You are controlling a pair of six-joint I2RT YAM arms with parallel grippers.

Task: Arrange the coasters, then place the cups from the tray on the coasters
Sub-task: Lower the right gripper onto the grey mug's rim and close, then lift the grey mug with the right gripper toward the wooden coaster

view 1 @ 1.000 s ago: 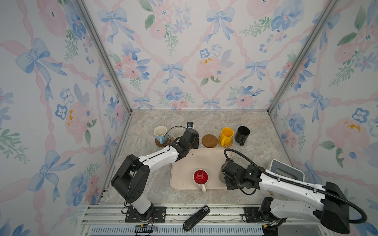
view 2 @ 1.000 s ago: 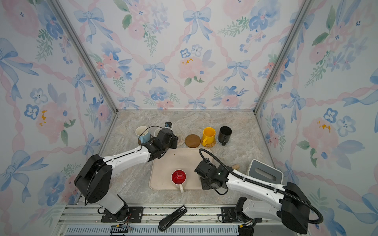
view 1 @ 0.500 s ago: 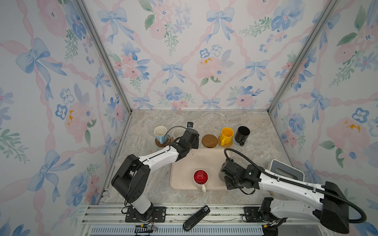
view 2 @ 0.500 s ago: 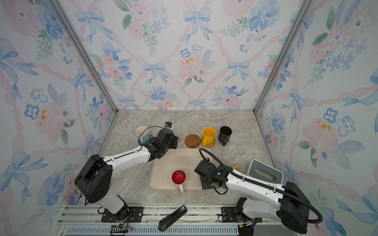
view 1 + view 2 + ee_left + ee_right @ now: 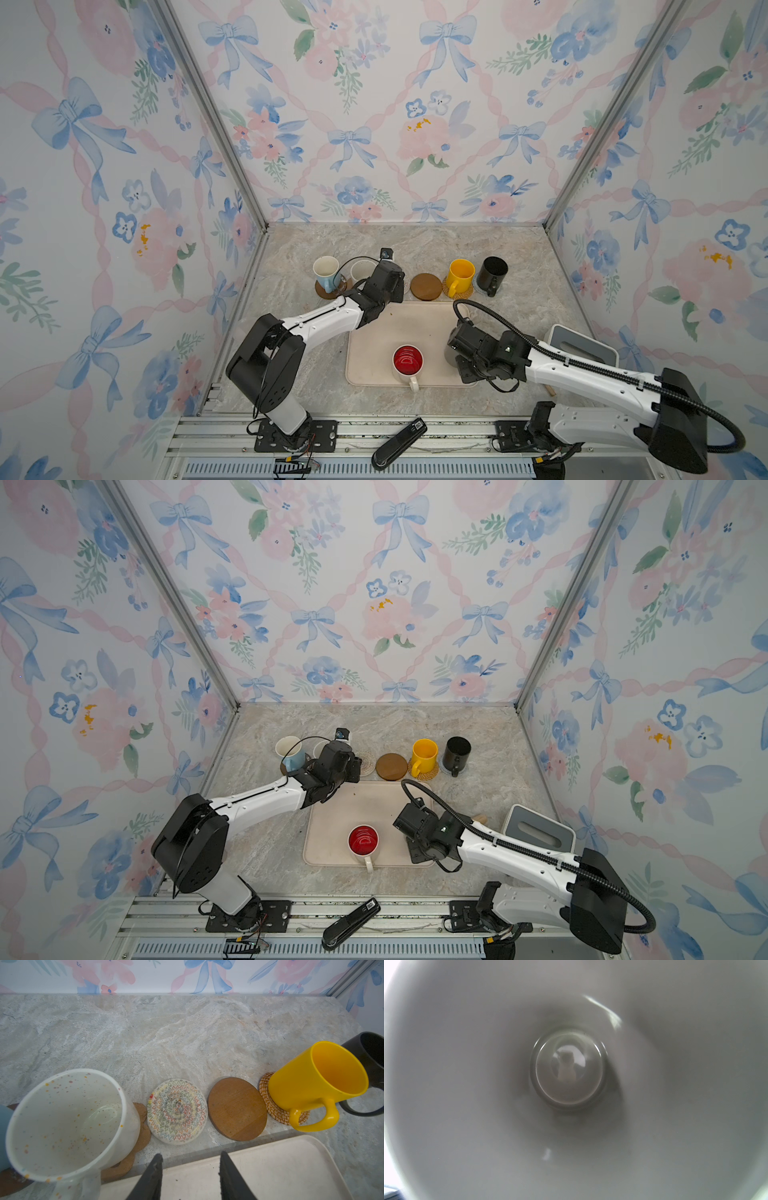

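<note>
My left gripper (image 5: 191, 1169) is open with nothing between its fingers, just over the back edge of the beige tray (image 5: 374, 332). Beyond it lie the bare cream woven coaster (image 5: 177, 1111) and the wooden disc coaster (image 5: 236, 1108). The speckled cup (image 5: 68, 1122) stands on the paw-shaped coaster (image 5: 143, 1124). The light blue cup (image 5: 326, 272), yellow cup (image 5: 459, 276) and black cup (image 5: 491, 272) each stand on a coaster. The red-inside cup (image 5: 408, 361) stands on the tray. My right gripper (image 5: 467, 353) hangs over the grey cup (image 5: 571, 1068), its jaws hidden.
A white-and-grey box (image 5: 582, 351) stands right of the tray, close to my right arm. A black handheld device (image 5: 399, 442) lies on the front rail. Patterned walls close in the back and both sides of the marble table (image 5: 415, 249).
</note>
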